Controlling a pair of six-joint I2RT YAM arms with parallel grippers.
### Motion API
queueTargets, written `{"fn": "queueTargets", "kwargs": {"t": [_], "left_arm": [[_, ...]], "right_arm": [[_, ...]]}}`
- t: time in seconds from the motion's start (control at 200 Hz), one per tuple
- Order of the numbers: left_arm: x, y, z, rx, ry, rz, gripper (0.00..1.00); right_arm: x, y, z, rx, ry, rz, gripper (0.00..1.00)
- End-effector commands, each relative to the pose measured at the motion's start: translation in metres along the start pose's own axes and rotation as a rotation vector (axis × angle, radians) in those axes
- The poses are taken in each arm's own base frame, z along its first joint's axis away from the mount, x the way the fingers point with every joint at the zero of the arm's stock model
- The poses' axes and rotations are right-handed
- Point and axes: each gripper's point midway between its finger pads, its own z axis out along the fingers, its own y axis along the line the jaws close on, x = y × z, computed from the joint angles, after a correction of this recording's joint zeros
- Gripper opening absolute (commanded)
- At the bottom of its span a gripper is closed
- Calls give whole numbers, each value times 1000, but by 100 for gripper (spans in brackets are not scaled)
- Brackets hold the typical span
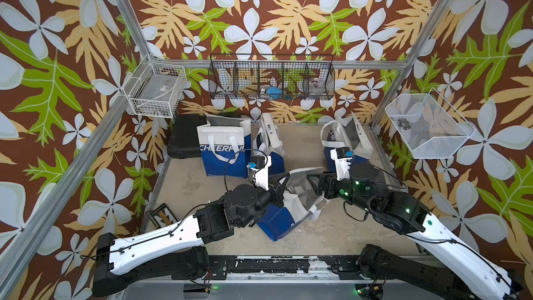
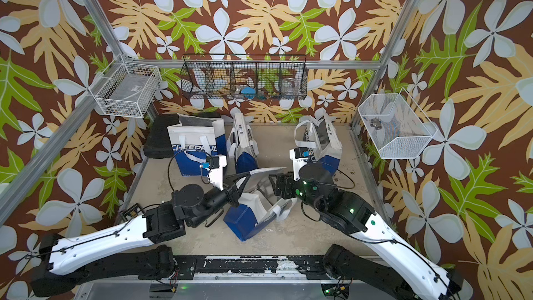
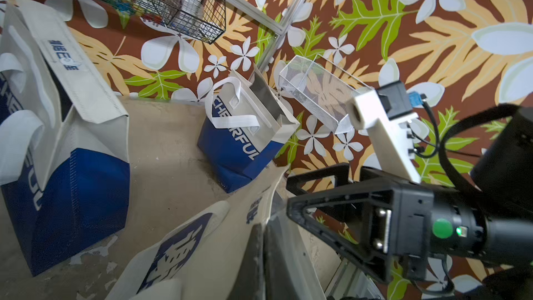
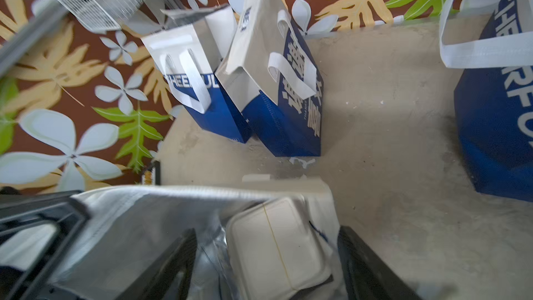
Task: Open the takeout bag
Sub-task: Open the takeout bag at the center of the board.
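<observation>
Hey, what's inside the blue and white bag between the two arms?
A white clamshell food box lies in the takeout bag, against its silver lining. Anything beneath the box is covered.

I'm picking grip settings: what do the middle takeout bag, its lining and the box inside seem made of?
The takeout bag is likely non-woven fabric, matte blue and white, and it creases softly. The lining is probably metallised foil, with a silvery, crinkled sheen. The box is off-white, matte and moulded with rounded corners. It could be pulp or foam; I cannot tell which.
</observation>
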Motion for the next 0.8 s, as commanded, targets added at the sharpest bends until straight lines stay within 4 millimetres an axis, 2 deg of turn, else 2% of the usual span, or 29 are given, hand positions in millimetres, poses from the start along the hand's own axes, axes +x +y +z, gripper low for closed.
{"fn": "queueTargets", "kwargs": {"t": [0.0, 0.12, 0.21, 0.335, 0.415, 0.465, 0.641, 0.796], "left_arm": [[-5, -5, 2, 36, 2, 58, 0], [-2, 0, 2, 62, 30, 76, 0], [-1, 4, 1, 99, 47, 74, 0], [0, 7, 0, 164, 80, 70, 0], [2, 9, 0, 190, 101, 67, 0], [4, 11, 1, 192, 110, 65, 0], [4, 19, -1, 187, 108, 47, 0], [5, 22, -1, 216, 129, 25, 0]], "right_arm": [[-12, -5, -4, 57, -20, -148, 80], [-22, -3, -2, 72, -37, -272, 81], [-17, -1, 6, 58, -22, -354, 82], [-7, 12, 13, -27, -6, -455, 81], [-8, 23, 12, -96, -27, -489, 81], [-8, 23, 14, -90, -26, -498, 81], [1, 16, 41, -36, 60, -510, 81], [-11, 22, 46, -39, 34, -526, 83]]}}
